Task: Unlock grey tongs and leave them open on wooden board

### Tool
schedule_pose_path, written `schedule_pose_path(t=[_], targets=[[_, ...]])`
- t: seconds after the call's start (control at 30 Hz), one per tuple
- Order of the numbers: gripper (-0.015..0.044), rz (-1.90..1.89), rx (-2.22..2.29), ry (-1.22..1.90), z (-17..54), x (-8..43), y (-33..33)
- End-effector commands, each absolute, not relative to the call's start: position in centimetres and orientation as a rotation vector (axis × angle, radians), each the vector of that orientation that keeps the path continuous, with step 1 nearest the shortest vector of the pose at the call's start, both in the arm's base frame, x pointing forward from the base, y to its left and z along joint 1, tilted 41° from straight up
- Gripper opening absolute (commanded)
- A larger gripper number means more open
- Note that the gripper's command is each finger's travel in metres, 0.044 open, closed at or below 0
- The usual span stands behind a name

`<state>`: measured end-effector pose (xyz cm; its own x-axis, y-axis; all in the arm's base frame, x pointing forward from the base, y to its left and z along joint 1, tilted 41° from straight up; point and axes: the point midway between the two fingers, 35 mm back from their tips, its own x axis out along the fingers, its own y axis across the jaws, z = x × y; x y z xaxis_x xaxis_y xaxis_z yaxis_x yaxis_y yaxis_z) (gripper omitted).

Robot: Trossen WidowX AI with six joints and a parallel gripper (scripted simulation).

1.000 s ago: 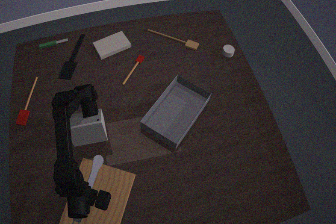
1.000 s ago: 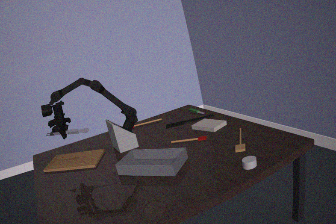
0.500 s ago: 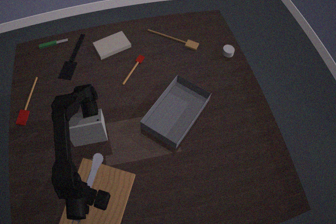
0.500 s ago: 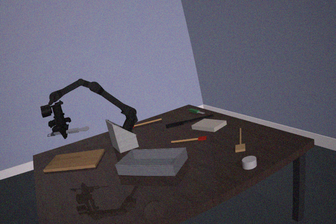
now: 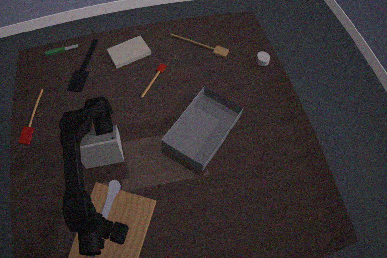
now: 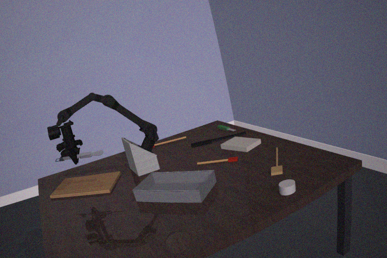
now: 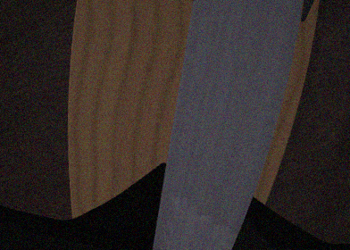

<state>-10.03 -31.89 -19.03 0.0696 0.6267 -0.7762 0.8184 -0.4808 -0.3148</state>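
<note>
The grey tongs [image 5: 109, 199] [image 6: 90, 154] [image 7: 232, 77] are held in the air above the wooden board [image 5: 139, 214] [image 6: 84, 184] [image 7: 112, 99]. They lie nearly level, scalloped tips toward the arm's base, hinge end with its small loop on the far side of the fingers. My gripper [image 6: 76, 159] [image 7: 187, 175] points down and is shut on the tongs around the middle. In the top view the arm hides the fingers and most of the hinge end. The arms look closed together; the lock's state cannot be told. The roasting tin [image 5: 182, 157] [image 6: 168, 196] has nothing across it.
A pale wedge-shaped block [image 5: 103, 155] [image 6: 140, 159] stands between the arm's base and the board, left of the tin. Farther off are a pale slab [image 5: 129, 51] [image 6: 240, 143], red-headed spatulas [image 5: 26, 135] [image 5: 161, 67], a black turner [image 5: 78, 80] and a white round pot [image 5: 263, 58] [image 6: 286, 187].
</note>
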Motion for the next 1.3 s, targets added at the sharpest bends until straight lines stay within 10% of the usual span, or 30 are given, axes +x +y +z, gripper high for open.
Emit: schedule_pose_path(t=[0.0, 1.27], targets=[[-0.015, -1.372, 2.137, 1.471, -19.5, -10.0, -31.6], [-0.015, -1.372, 2.137, 1.472, -24.3, -9.5, -27.6]])
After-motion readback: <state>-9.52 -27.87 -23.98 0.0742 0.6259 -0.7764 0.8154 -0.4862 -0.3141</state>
